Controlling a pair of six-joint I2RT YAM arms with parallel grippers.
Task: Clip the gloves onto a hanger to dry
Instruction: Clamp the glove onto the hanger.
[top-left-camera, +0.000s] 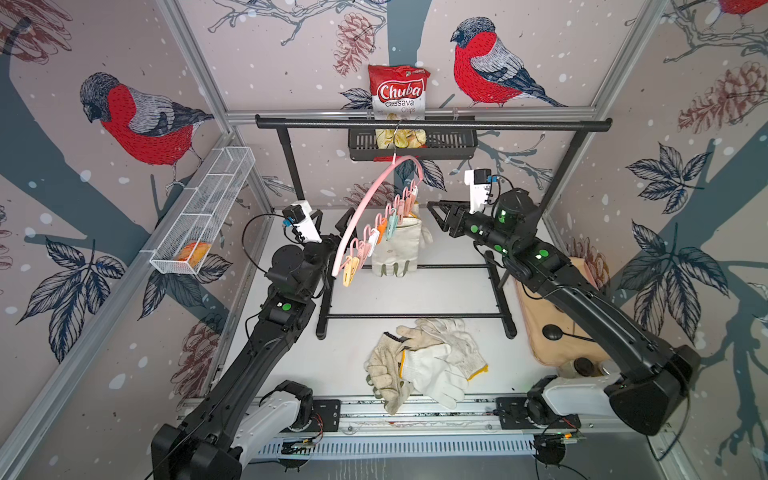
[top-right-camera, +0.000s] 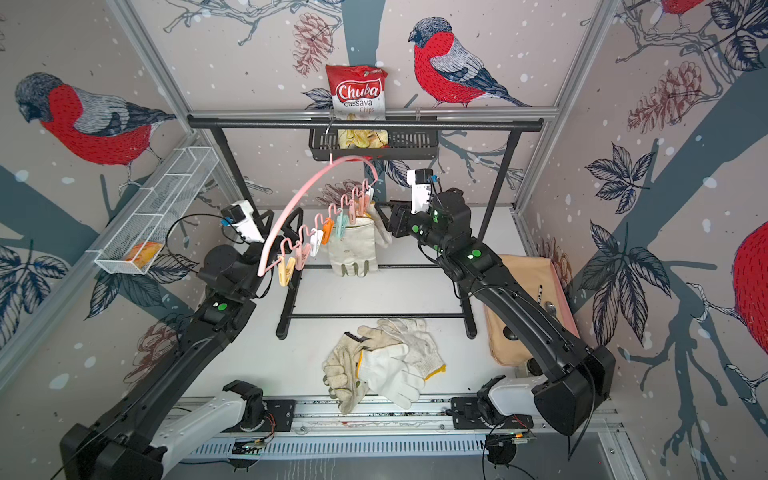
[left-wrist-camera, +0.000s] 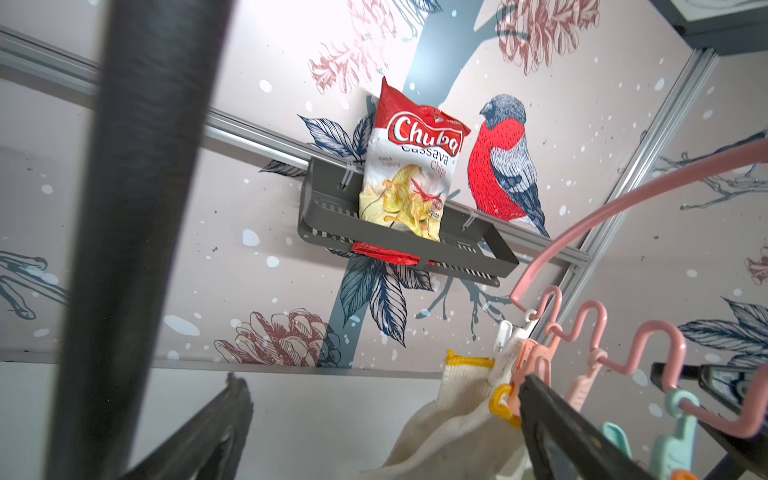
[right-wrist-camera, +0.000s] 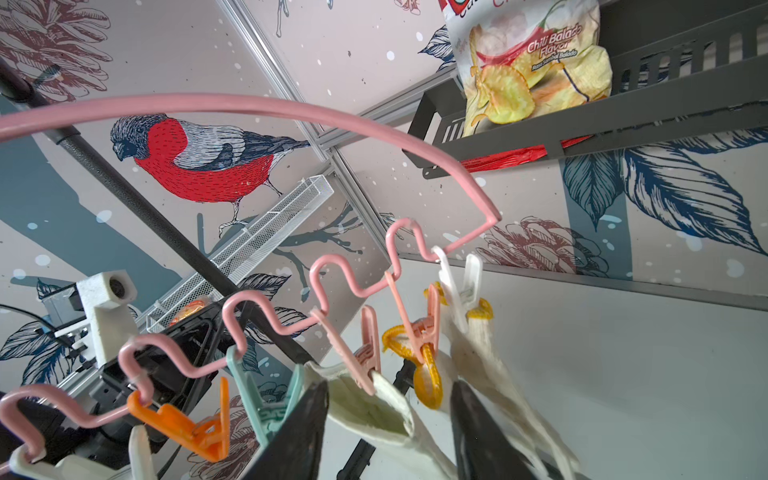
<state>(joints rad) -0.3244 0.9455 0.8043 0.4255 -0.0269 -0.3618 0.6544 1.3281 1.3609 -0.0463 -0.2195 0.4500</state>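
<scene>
**Top views.**
- Hanger: pink and arched, hooked on the black garment rack above the back of the table. It hangs at a slant, with a row of clothespins beneath.
- Canvas glove: clipped near the far end of the row, fingers down.
- Loose gloves: heaped at the table's front, well apart from the hanger.
- Left end effector: raised beside the hanger's arch.
- Right end effector: just beside the hung glove, at cuff height.

**Left wrist view.**
- Left end effector: jaws spread wide, holding nothing.
- One finger lies close beside the pink clothespins; whether it touches them cannot be told.
- Knit glove: yellow-edged cuff, pinned by the white clothespin at the hanger's end.

**Right wrist view.**
- Right end effector: jaws partly apart, one on either side of the canvas glove's open cuff.
- One finger is at the cuff's edge and a gap shows at the other; no grip is visible.
- A pink clothespin clamps that cuff.
- The knit glove hangs just beyond.
- The orange clothespin is bare.
</scene>
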